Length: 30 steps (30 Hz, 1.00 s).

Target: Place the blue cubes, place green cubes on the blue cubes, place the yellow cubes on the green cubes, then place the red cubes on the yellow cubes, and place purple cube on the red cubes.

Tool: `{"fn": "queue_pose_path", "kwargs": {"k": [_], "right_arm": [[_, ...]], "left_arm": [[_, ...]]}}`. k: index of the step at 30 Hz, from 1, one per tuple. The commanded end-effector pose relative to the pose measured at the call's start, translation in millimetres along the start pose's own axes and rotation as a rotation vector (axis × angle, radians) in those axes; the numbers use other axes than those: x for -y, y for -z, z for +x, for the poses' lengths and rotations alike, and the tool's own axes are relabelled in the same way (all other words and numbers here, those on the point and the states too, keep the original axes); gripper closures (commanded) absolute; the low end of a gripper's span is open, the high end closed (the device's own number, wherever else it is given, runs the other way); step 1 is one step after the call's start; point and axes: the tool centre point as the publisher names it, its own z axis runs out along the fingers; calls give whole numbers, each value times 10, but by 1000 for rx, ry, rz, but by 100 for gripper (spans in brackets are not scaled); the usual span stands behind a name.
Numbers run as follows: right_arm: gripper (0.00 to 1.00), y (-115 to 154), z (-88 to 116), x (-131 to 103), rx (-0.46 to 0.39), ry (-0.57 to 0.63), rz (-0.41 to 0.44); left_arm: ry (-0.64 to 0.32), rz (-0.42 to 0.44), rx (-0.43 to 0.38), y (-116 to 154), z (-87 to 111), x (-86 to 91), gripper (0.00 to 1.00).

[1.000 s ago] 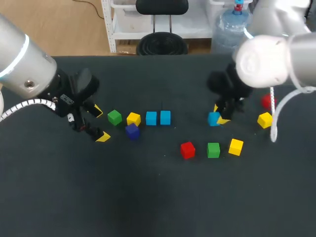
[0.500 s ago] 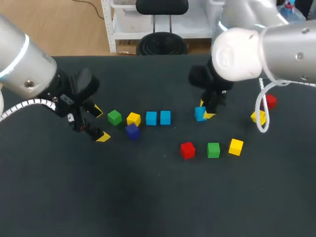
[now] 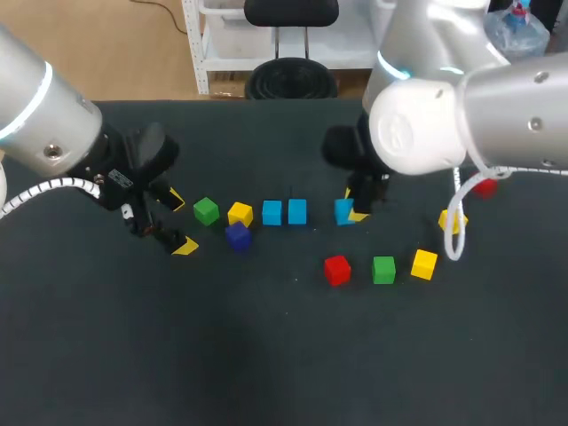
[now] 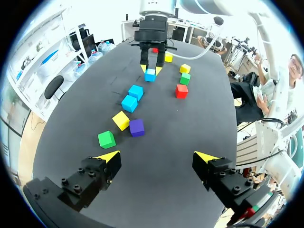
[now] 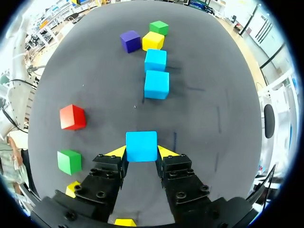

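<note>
My right gripper (image 3: 351, 207) (image 5: 141, 152) is shut on a blue cube (image 3: 343, 211) (image 5: 141, 146), held a short way right of two blue cubes (image 3: 272, 212) (image 3: 297, 210) that sit side by side on the table. Left of that pair lie a yellow cube (image 3: 240, 214), a purple cube (image 3: 237, 235) and a green cube (image 3: 206, 210). A red cube (image 3: 336, 269), a green cube (image 3: 383, 269) and a yellow cube (image 3: 424, 264) form a row nearer the front. My left gripper (image 3: 178, 222) (image 4: 156, 159) stands open and empty, left of the green cube (image 4: 106, 139).
Another yellow cube (image 3: 447, 221) and a red cube (image 3: 485, 186) lie at the right, partly hidden behind my right arm and its white cable (image 3: 457, 232). The dark table (image 3: 284, 355) stretches bare toward the front.
My right arm has carried the held blue cube leftward, from beside the right-hand yellow cube toward the blue pair. The left arm has not moved.
</note>
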Motion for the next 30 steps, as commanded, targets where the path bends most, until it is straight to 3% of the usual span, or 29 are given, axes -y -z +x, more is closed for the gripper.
{"fn": "queue_pose_path", "kwargs": {"k": [1, 6, 30], "right_arm": [[100, 9, -15, -72, -4, -3, 47], [100, 0, -36, -29, -1, 12, -12], [100, -52, -104, -5, -11, 17, -4]], "left_arm": [[-1, 3, 1, -1, 3, -13, 0], [-1, 3, 1, -1, 3, -13, 0], [-1, 3, 1, -1, 3, -13, 0]]}}
